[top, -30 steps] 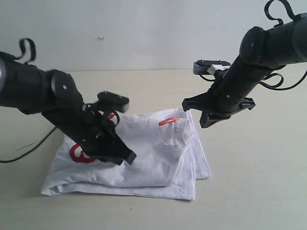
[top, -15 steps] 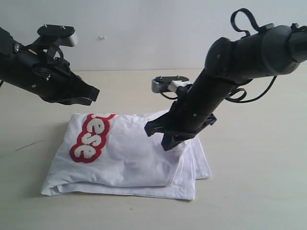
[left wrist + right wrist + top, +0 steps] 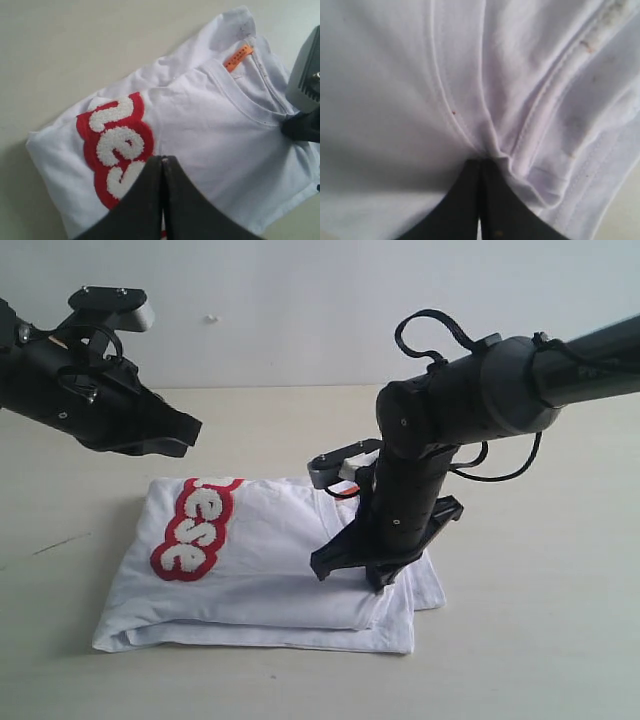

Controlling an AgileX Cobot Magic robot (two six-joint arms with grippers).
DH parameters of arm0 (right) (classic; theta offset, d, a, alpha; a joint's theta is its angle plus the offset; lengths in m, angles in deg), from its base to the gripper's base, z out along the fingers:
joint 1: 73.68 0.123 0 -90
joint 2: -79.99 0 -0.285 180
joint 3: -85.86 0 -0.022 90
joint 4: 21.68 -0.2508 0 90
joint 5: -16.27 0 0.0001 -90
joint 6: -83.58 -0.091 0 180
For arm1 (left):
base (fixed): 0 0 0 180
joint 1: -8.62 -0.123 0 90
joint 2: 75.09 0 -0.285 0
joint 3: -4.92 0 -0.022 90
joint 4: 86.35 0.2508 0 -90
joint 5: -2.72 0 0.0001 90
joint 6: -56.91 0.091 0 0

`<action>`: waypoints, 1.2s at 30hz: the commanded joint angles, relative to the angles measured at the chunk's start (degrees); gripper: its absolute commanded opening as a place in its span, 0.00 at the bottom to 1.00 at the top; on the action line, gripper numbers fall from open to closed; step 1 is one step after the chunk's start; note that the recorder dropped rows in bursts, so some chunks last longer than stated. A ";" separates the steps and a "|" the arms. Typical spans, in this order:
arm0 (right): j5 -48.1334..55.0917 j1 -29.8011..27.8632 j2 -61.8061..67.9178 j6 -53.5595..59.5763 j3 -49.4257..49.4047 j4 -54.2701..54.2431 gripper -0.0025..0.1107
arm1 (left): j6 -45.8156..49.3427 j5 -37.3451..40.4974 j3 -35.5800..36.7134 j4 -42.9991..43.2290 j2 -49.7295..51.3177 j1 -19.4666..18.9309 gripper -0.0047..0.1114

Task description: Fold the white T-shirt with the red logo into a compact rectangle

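Folded cloth fills the middle of the scene: the white T-shirt (image 3: pixel 250 575) lies on the pale worktop (image 3: pixel 540 640) as a rough rectangle of stacked layers. The red logo (image 3: pixel 188 530), with fuzzy white letters, faces up near the shirt's left end in the exterior view. The left wrist view shows the ribbed collar (image 3: pixel 240 100) and a small orange neck tag (image 3: pixel 238 56) at the opposite end.

Half a second ago the right arm hung above the collar end. It has now come down, and its end effector sits lower on the cloth. The left arm has barely shifted in that time. A second ago it was low over the shirt, covering most of the logo.

The right end effector (image 3: pixel 378 580) has its jaws pressed together, tips touching a gathered crease of the shirt near the right edge. The left end effector (image 3: pixel 190 430), also pressed together, hangs in the air above and behind the logo end, apart from the cloth.
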 commanded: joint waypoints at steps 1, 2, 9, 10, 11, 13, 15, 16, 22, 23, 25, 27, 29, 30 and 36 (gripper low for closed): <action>-0.17 0.00 0.04 -0.99 -0.22 2.25 0.02 | -0.40 -0.11 0.08 -0.46 -0.52 -0.05 0.04; -0.17 0.00 -0.59 -0.99 -0.22 2.25 0.02 | -0.40 -0.11 0.08 -0.46 -0.52 -0.05 0.04; -0.68 0.00 -10.11 -0.90 -0.22 2.03 0.02 | -0.40 1.05 0.08 -0.58 -0.52 -0.05 0.04; -0.87 0.00 -11.05 -0.90 -0.22 2.03 0.02 | -0.40 1.31 0.08 -0.58 -0.52 -0.05 0.04; -1.61 0.00 -11.93 -0.90 -0.22 2.83 0.02 | -0.40 1.72 0.08 -0.58 -0.52 -0.05 0.04; -2.31 -0.46 -12.31 -2.19 -0.22 5.92 0.02 | -0.40 2.94 0.08 -0.58 -0.52 -0.05 0.04; -2.55 -1.90 -11.43 -5.95 -0.22 7.79 0.02 | -0.40 4.48 0.08 -0.46 -0.52 0.07 0.04; -2.55 -2.85 -10.71 -6.90 -0.22 8.07 0.02 | -0.40 5.26 0.08 -0.46 -0.52 0.07 0.04; -2.39 -6.33 -6.55 -6.90 -0.22 8.29 0.02 | -0.02 6.32 0.32 -0.46 -0.52 0.07 0.04; -3.12 -6.46 -5.95 -6.90 -0.22 8.29 0.02 | -0.02 5.64 0.57 -0.46 -0.52 0.07 0.04; -5.13 -6.46 -4.71 -6.90 -0.22 8.29 0.02 | -0.02 4.72 0.59 -0.33 -0.15 0.07 0.04; -6.72 -6.46 -3.53 -6.90 -0.22 7.36 0.02 | -0.02 4.02 0.59 -0.33 0.15 0.07 0.04; -7.02 -6.46 -2.25 -5.44 -0.22 5.67 0.02 | -0.02 3.46 0.59 -0.24 0.52 0.07 0.04; -6.85 -6.46 -1.55 -4.40 -0.22 4.76 0.02 | -0.02 3.46 0.59 -0.24 0.62 0.07 0.04; -5.52 -6.32 0.02 -2.76 -0.22 3.37 0.02 | -0.02 2.85 0.59 -0.24 0.72 0.07 0.04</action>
